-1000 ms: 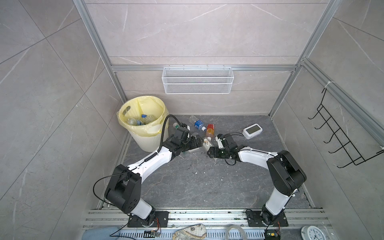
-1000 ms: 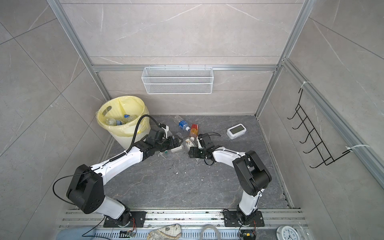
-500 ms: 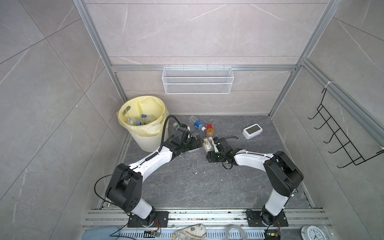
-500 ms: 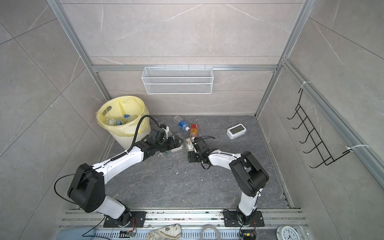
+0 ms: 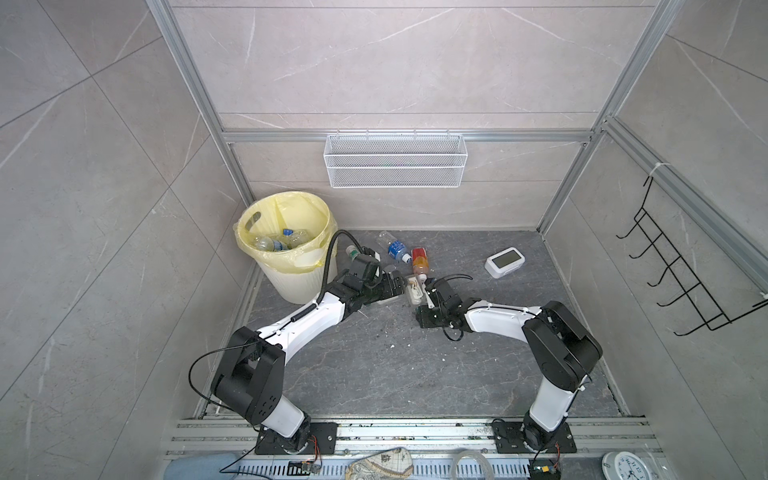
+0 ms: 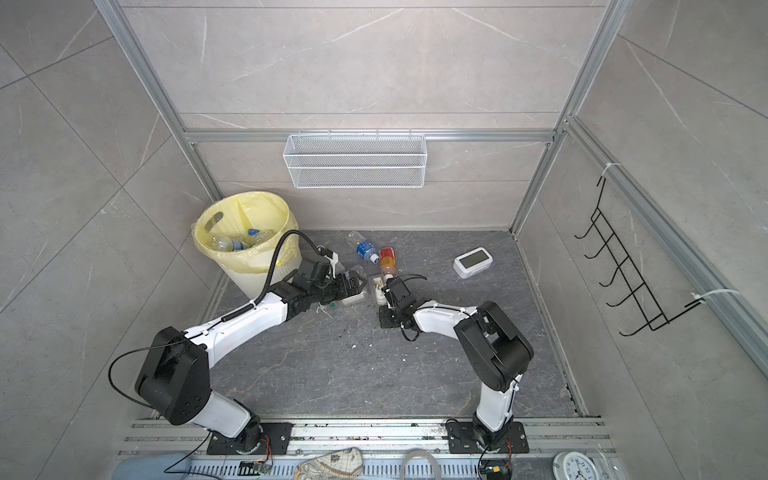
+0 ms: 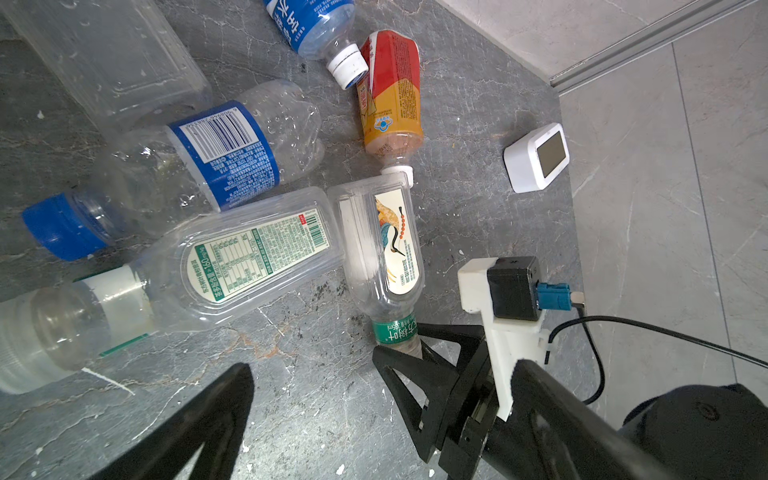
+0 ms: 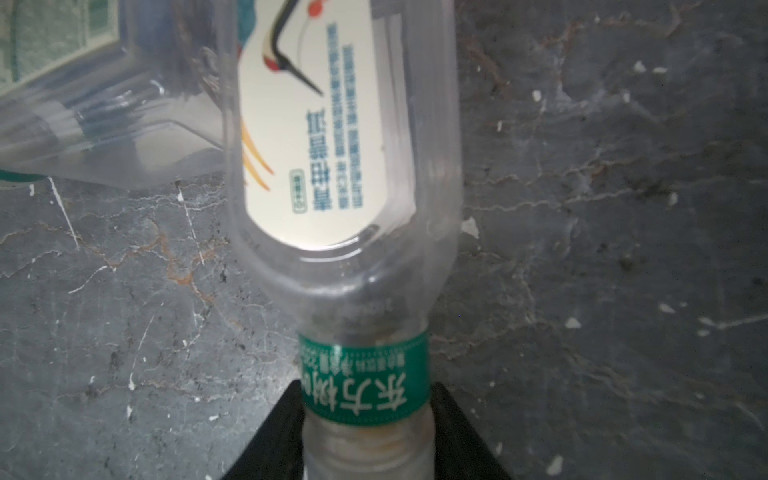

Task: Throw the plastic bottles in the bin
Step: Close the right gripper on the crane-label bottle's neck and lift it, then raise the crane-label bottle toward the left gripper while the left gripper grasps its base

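Counter [image 5: 374, 365]: we see dark grey stone, flecked with white bits.
Right pincer [image 8: 365, 419]: low on the counter, its fingers clamped on both sides of the neck of the crane-label bottle [image 7: 386, 249], just below the green band.
Crane-label bottle: clear, lying flat, its base right at the white cap of the orange-red bottle [image 7: 390, 104].
Left pincer [image 5: 390, 287]: fingers wide apart and holding nothing; we place it over the bottle cluster, near the right pincer.
Green-label bottle [image 7: 249, 257]: clear, on its side, its base against the crane-label bottle.
Blue-label bottle [image 7: 224, 153]: lying just beside it, blue cap on.
Far blue bottle [image 5: 395, 249]: on its side near the back wall, cap end beside the orange-red bottle.
Clock [image 5: 504, 262]: white, well apart to the right.
Bin [image 5: 299, 286]: back left corner, yellow liner; we see a few clear bottles in the bin [image 5: 276, 243].
Wire basket [image 5: 395, 166]: hung on the back wall.
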Controlling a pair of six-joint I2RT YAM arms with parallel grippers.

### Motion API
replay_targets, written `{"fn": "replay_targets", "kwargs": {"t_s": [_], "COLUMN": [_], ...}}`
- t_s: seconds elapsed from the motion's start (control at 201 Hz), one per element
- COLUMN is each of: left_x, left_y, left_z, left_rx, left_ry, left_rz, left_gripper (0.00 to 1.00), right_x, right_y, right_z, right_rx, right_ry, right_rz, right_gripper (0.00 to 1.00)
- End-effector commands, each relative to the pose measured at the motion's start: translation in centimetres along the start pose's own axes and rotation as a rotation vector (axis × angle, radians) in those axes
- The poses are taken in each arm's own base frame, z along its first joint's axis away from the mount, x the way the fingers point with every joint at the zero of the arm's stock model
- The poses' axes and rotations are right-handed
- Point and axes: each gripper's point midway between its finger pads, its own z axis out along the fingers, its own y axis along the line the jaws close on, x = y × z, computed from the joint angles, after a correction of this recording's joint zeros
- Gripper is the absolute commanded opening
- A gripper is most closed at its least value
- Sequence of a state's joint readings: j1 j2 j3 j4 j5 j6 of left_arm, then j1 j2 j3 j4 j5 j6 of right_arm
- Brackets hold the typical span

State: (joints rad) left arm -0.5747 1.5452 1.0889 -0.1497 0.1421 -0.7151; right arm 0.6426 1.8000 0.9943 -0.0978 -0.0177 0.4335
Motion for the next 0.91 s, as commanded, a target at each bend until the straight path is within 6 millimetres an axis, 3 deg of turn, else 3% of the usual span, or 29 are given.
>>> {"fn": "replay_targets", "kwargs": {"t_s": [0.0, 0.378, 0.582, 0.702, 0.901], "left_x": [-1.0, -1.7, -2.0, -2.2, -2.6], "left_y": [-1.4, -1.4, -1.6, -2.9, -3.3], "left_z": [-0.5, -1.2, -1.4, -1.6, -2.2], "left_rx": [0.031, 0.019, 0.033, 0.124, 0.162], "left_ry": [-0.022, -0.051, -0.059, -0.063, -0.087], "left_rz": [0.012, 0.027, 0.025, 0.024, 0.025], "left_gripper": [1.0, 1.0, 1.0, 1.0, 0.97], "right_x": [-0.5, -1.3, -2.7, -3.3, -3.3], "right_y": [0.6, 2.4, 5.0, 7.0, 9.7], "right_z": [-1.6, -5.0, -8.2, -9.8, -11.5], "right_rx": [-0.004, -0.073, -0.188, -0.264, -0.361], "right_ry": [-0.024, -0.074, -0.137, -0.168, -0.201], "right_rz": [-0.009, -0.019, -0.014, -0.034, -0.069], "right_gripper": [0.44, 0.39, 0.38, 0.38, 0.37]}}
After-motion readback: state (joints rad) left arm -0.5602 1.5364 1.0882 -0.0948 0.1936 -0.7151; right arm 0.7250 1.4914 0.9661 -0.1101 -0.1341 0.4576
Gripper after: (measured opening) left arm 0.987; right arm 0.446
